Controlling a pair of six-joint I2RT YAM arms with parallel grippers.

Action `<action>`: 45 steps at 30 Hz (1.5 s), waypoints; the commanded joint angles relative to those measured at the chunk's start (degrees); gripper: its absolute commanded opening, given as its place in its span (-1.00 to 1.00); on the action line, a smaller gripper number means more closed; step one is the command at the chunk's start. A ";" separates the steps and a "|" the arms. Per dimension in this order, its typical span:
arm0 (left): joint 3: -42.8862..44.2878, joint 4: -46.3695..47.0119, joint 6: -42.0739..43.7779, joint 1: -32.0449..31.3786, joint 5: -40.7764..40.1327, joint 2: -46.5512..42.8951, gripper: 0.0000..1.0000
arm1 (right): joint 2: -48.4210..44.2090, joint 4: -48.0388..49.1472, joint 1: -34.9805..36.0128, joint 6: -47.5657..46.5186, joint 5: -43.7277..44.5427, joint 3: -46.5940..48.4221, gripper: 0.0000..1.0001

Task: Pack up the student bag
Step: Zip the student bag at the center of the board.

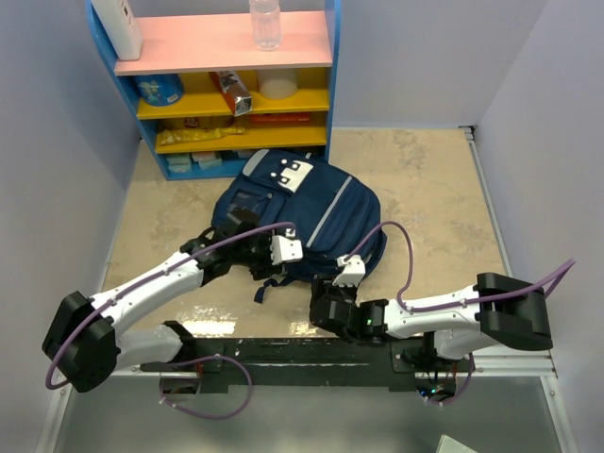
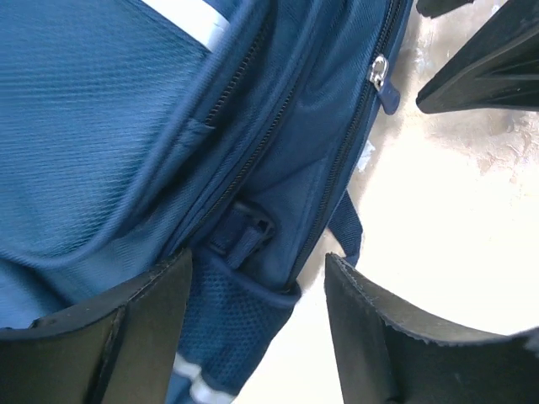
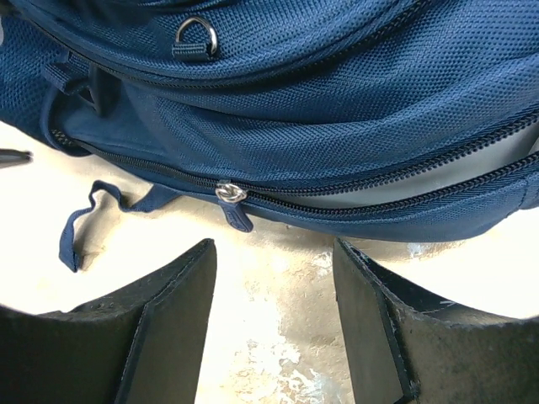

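Left hand (image 2: 257, 259) wide at student bag (image 1: 307, 212) side edge; right hand (image 3: 274, 248) wide, off near edge, table (image 1: 434, 198) beneath.

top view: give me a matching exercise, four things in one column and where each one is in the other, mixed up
1 bottle
2 blue tub
3 backpack
4 right claw

a on the table, in front of the shelves
b pink shelf at the top
c open, at the backpack's near edge
d yellow shelf, left end

Pairs: 1-b, 2-d, 3-a, 4-c
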 commanded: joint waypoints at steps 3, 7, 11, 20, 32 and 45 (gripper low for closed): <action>3.15 1.44 1.35 0.66 -0.71 -1.94 0.35 | -0.30 -0.17 0.17 1.98 2.85 -0.60 0.20; 5.17 -3.31 2.76 0.57 1.67 -2.90 0.23 | -0.74 -1.23 0.09 2.76 2.76 -0.95 0.20; 3.87 -4.28 5.74 0.57 0.97 -3.69 0.16 | -1.53 -0.18 0.09 2.77 2.41 -1.83 0.21; -1.76 7.66 7.42 0.58 -5.44 -1.50 0.38 | -1.27 0.18 0.17 2.68 2.06 -1.56 0.21; -6.78 22.17 12.59 0.58 -11.77 1.84 0.07 | 1.27 1.50 0.09 1.80 0.92 -0.25 0.19; 0.42 13.84 5.93 0.49 -10.20 -0.61 -1.00 | 2.15 3.16 0.09 0.57 2.76 2.65 0.17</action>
